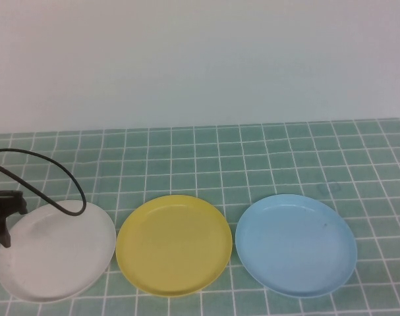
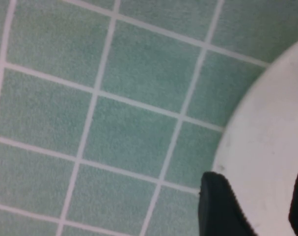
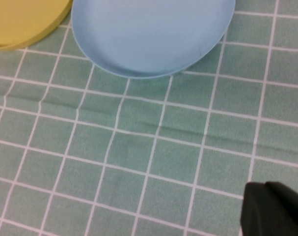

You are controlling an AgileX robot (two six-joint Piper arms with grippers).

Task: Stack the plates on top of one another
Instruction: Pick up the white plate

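Observation:
Three plates lie side by side on the green checked cloth: a white plate [image 1: 55, 253] on the left, a yellow plate [image 1: 174, 245] in the middle and a light blue plate [image 1: 296, 245] on the right. None rests on another. My left gripper [image 1: 3, 224] hangs at the white plate's left rim. In the left wrist view that gripper [image 2: 259, 196] is open, its dark fingers [image 2: 217, 206] spread over the white plate [image 2: 271, 123]. My right gripper [image 3: 274, 209] is shut and high over bare cloth, short of the blue plate [image 3: 149, 34] and the yellow plate [image 3: 26, 19].
A black cable [image 1: 55, 174] loops from the left arm over the white plate's far rim. The checked cloth [image 1: 265, 158] runs back to a pale wall. The cloth shows slight wrinkles [image 3: 139, 125] near the blue plate.

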